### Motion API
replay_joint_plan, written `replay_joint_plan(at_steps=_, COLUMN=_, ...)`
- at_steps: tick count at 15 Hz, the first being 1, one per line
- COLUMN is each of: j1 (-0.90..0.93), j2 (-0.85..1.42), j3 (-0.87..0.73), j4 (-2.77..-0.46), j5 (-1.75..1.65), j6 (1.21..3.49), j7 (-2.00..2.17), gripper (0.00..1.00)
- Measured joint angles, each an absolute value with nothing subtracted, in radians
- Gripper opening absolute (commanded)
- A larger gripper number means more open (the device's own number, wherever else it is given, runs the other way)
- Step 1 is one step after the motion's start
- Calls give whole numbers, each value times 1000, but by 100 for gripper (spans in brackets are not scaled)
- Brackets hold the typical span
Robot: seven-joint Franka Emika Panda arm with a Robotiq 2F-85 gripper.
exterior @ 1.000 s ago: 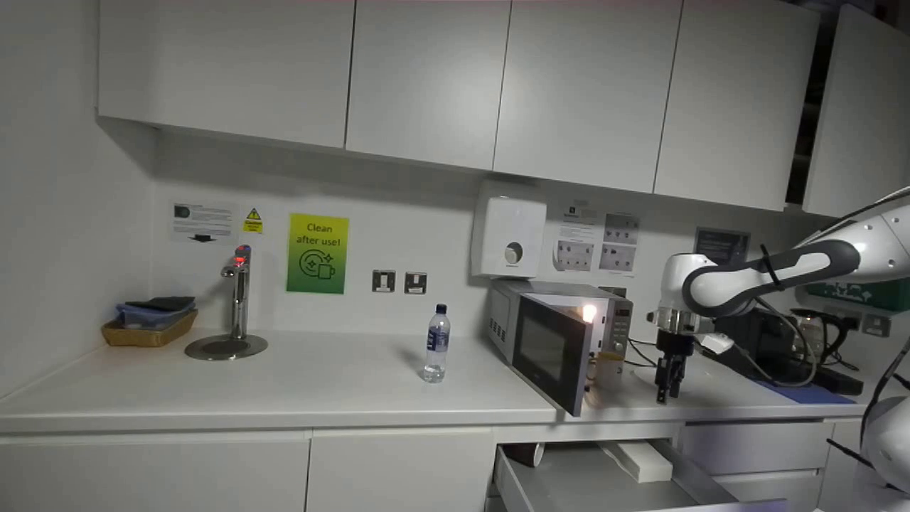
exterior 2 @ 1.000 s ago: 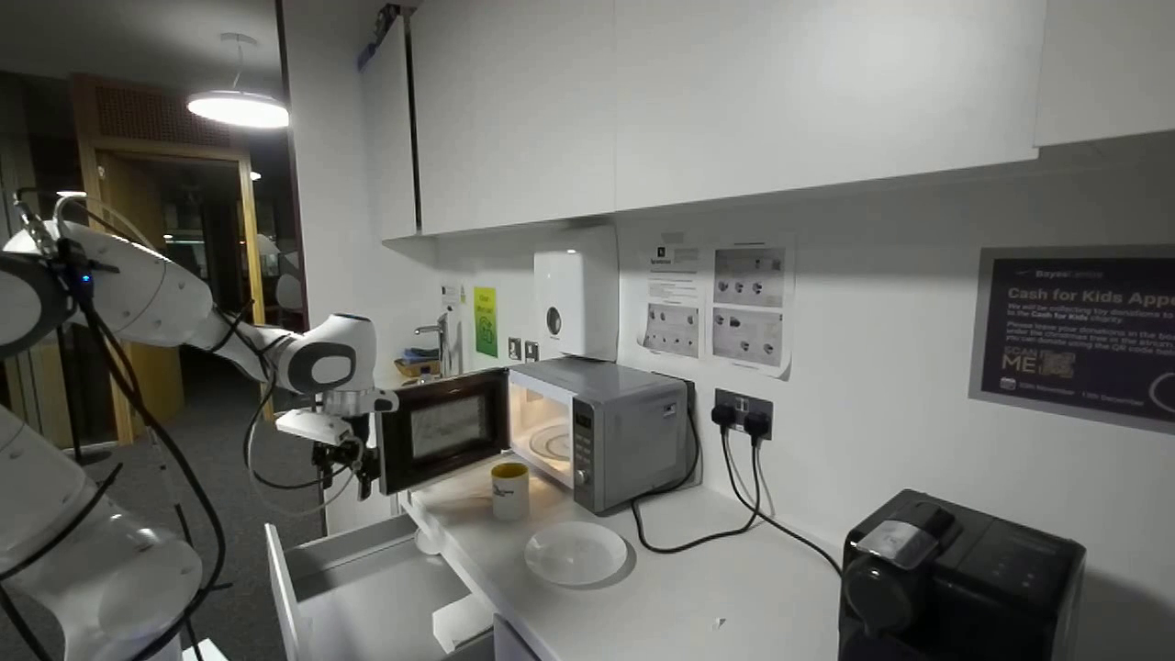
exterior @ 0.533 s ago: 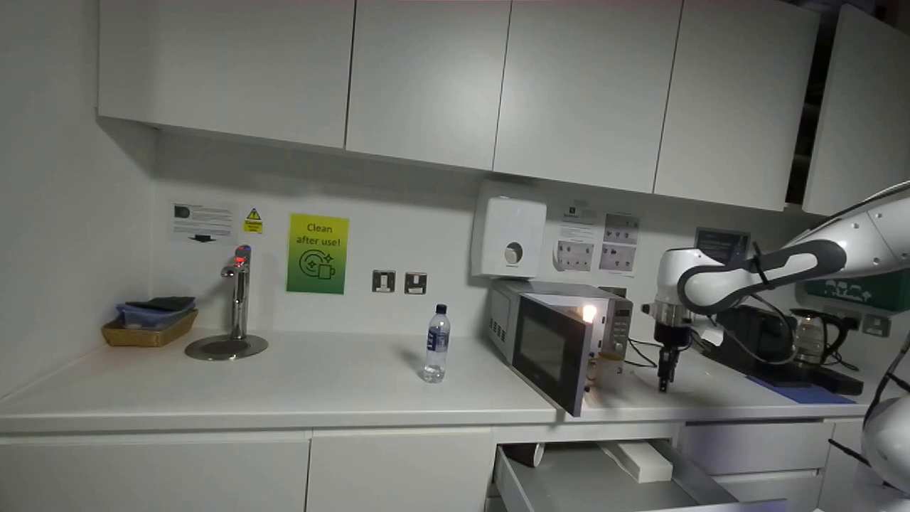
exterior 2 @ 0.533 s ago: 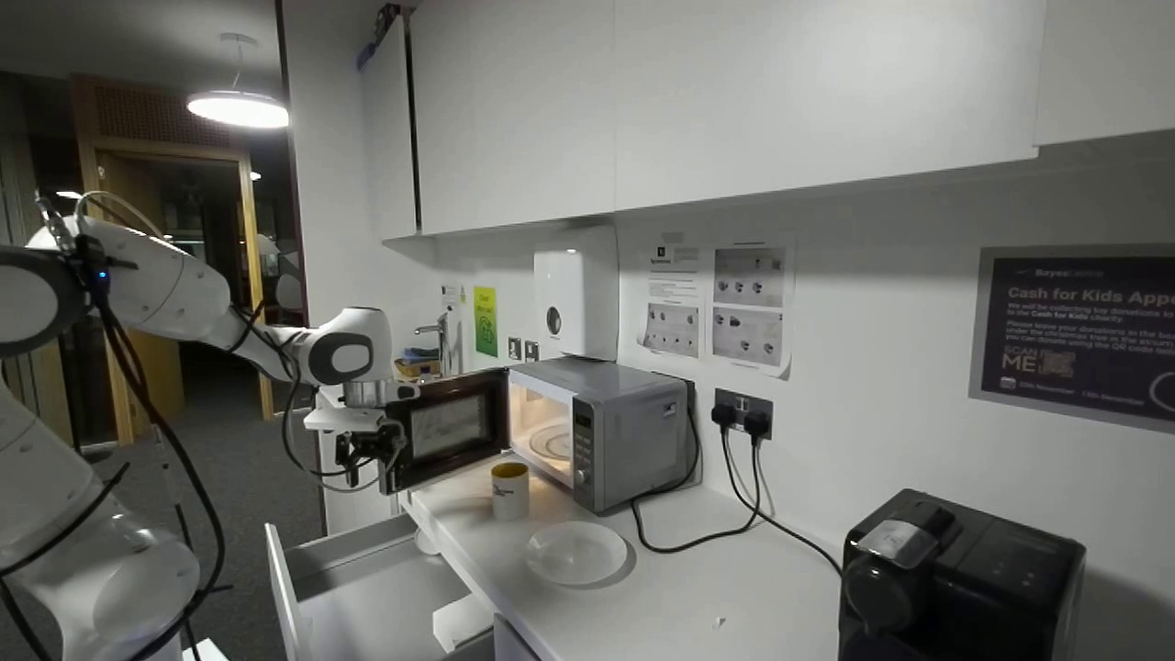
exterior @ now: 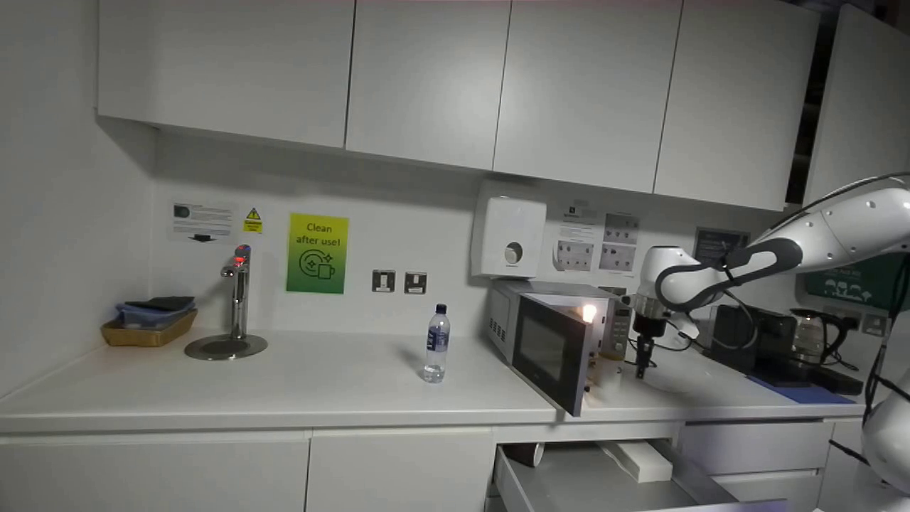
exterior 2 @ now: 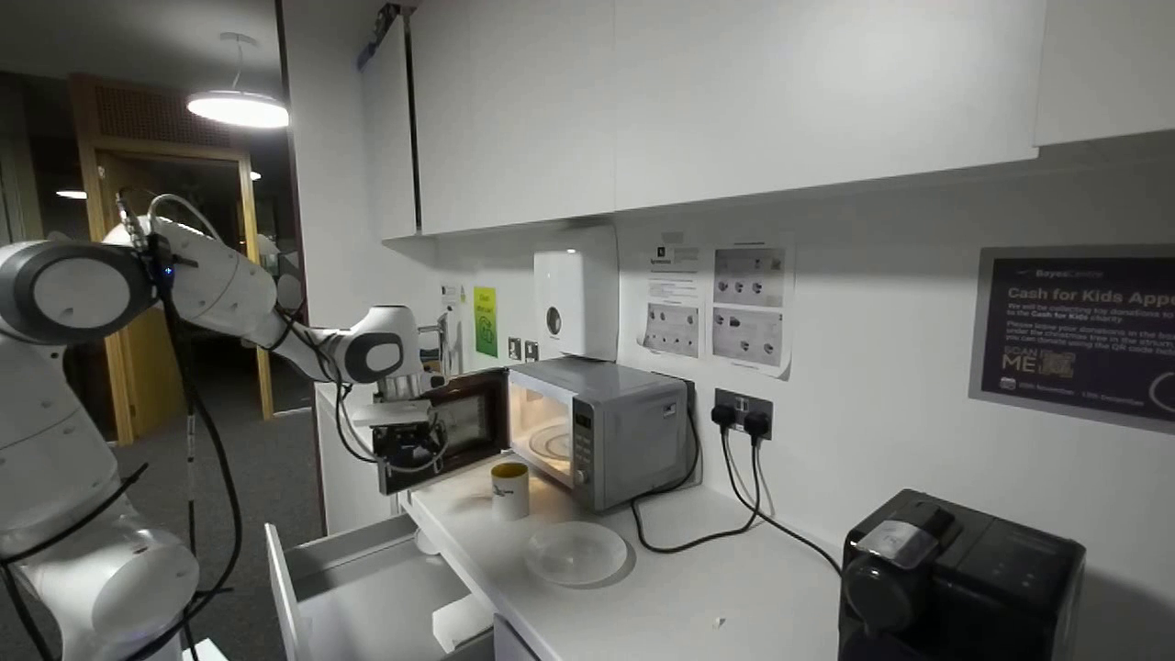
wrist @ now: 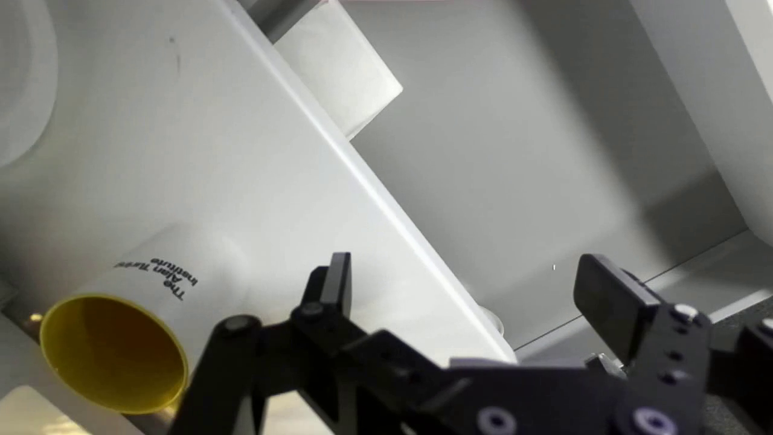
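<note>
Claw [wrist: 465, 272] spread, near one cylindrical Alan Turing Institute mug [wrist: 172, 302], yellow-lined, upright on smooth table [wrist: 199, 139]. Beside it: one round plate [exterior 2: 576, 554], one boxy microwave [exterior 2: 633, 431]. Below: one drawer [exterior 2: 367, 597] containing one rectangular white block [exterior 2: 462, 621].

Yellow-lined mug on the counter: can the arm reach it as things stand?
Probably yes: the open pincer holds nothing, and the wrist view shows nothing between it and the mug.
</note>
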State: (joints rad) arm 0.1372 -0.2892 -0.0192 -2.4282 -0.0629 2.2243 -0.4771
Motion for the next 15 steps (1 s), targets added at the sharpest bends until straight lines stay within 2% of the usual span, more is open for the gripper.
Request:
replay_joint_plan(at_steps=8, j1=124, j2=-94, j3=-21, j4=-2240, j5=-120, j6=2230, j7=-630, gripper=100)
replay_joint_plan(at_steps=15, j1=94, j2=48, j3=-19, j4=-2116, j5=-122, j6=2323, j7=-718, gripper=100)
